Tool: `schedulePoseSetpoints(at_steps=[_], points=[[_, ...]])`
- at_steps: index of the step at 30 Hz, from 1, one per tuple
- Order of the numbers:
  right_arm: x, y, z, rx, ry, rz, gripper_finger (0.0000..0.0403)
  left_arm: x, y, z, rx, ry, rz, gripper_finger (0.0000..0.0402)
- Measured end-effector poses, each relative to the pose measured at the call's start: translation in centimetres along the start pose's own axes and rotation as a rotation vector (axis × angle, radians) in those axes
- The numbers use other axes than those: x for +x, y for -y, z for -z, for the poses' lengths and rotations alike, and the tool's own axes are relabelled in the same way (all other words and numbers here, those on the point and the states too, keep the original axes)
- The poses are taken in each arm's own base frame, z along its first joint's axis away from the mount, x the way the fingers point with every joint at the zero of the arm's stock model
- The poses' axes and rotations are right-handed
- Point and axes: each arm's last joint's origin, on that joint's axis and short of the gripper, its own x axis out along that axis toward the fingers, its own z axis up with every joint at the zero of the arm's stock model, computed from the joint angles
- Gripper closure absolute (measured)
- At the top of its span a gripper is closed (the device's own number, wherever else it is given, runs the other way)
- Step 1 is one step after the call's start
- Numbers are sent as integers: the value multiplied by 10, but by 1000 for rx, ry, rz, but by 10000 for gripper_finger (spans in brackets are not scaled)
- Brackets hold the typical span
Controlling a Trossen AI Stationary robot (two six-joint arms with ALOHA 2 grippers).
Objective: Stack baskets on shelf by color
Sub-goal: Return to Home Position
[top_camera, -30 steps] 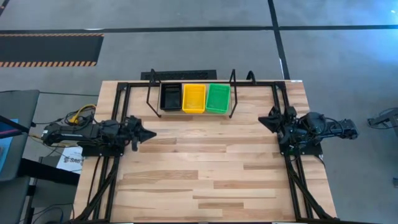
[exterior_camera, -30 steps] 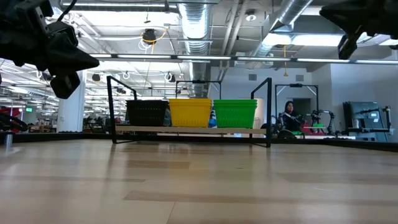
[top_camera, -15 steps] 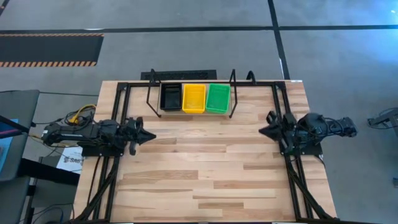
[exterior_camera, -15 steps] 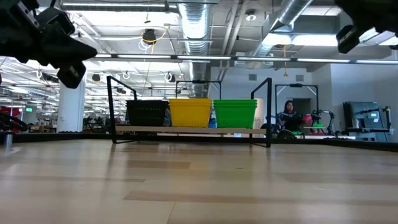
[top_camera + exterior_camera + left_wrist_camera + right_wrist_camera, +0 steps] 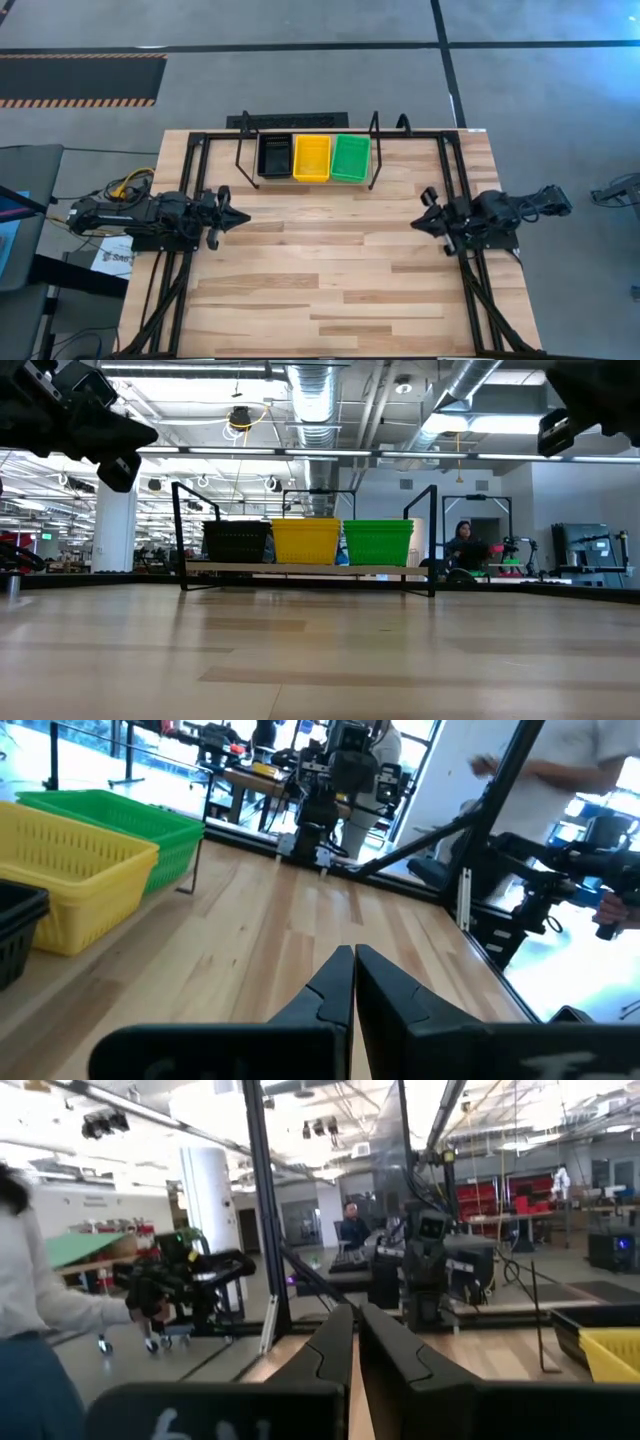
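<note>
- The right gripper [image 5: 422,218] is swinging away from the shelf [image 5: 241,150]. A second ago it was angled toward the far side of the desk [image 5: 330,270]. Now it is pointing inward from the desk's right edge, well apart from the baskets.
- The left gripper [image 5: 238,216] is hardly shifting at all. It is sitting by the desk's left edge, facing inward, also well apart from the shelf.
- The left fingers [image 5: 328,992] are lying together with only a thin slit between them and are gripping nothing. The right fingers [image 5: 330,1348] are showing the same, drawn close and empty.
- The baskets are not moving from one picture to the next. They are sitting side by side on the shelf at the far edge of the desk. The black stack [image 5: 275,155] is on the left, the yellow stack [image 5: 312,158] in the middle and the green stack [image 5: 350,158] on the right, each just beside its neighbour.
- In the low view the three colours are standing at about the same height. I cannot tell how many baskets are making up each one.
- No basket is lying loose on the desk, so I judge that the sorting is finished. Both arms seem to be folding back to rest with nothing left to pick up.
- A person [image 5: 463,546] is sitting in the room beyond the desk, far from both arms.
</note>
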Motion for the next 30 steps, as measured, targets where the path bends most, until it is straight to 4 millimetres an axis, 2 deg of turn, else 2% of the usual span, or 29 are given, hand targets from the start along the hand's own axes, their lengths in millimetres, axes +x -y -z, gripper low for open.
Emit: schedulePoseSetpoints(at_steps=[7, 14, 22, 25, 30], points=[[0, 5, 8, -26, -77, 48, 360, 0, 0, 0, 34, -3, -1, 401], [-1, 10, 8, -182, -84, 99, 360, 0, 0, 0, 115, -3, -1, 401], [-1, 15, 7, -198, -84, 152, 360, 1, 1, -1, 213, 33, 28, 401], [-2, 17, 6, -203, -82, 173, 360, 3, -1, 5, 220, 78, 39, 402], [-2, 20, 6, -210, -79, 200, 360, 2, -1, 5, 238, 88, 42, 402]])
